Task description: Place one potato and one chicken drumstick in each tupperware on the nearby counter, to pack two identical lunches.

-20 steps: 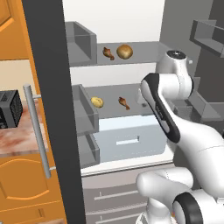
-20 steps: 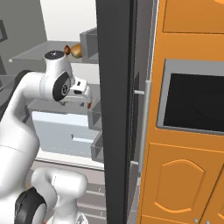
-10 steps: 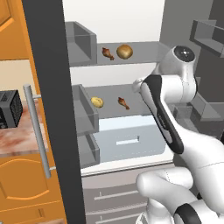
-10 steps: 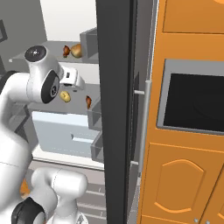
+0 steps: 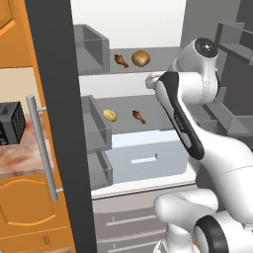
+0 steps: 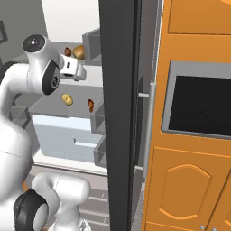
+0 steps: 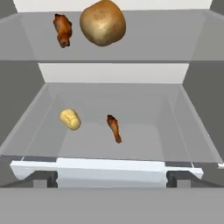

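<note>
1. Golden-brown potato [image 7: 103,22] beside drumstick [image 7: 63,29] on upper fridge shelf [image 7: 175,39].
2. Yellow potato [image 7: 70,119] near second drumstick [image 7: 114,127] on lower shelf [image 7: 148,144].
3. Fingers: apart.

On the upper grey shelf [image 7: 175,39] a big golden-brown potato [image 7: 103,23] lies beside a drumstick [image 7: 63,29]. On the lower shelf [image 7: 153,131], a small yellow potato [image 7: 70,119] lies near another drumstick [image 7: 114,127].
</note>
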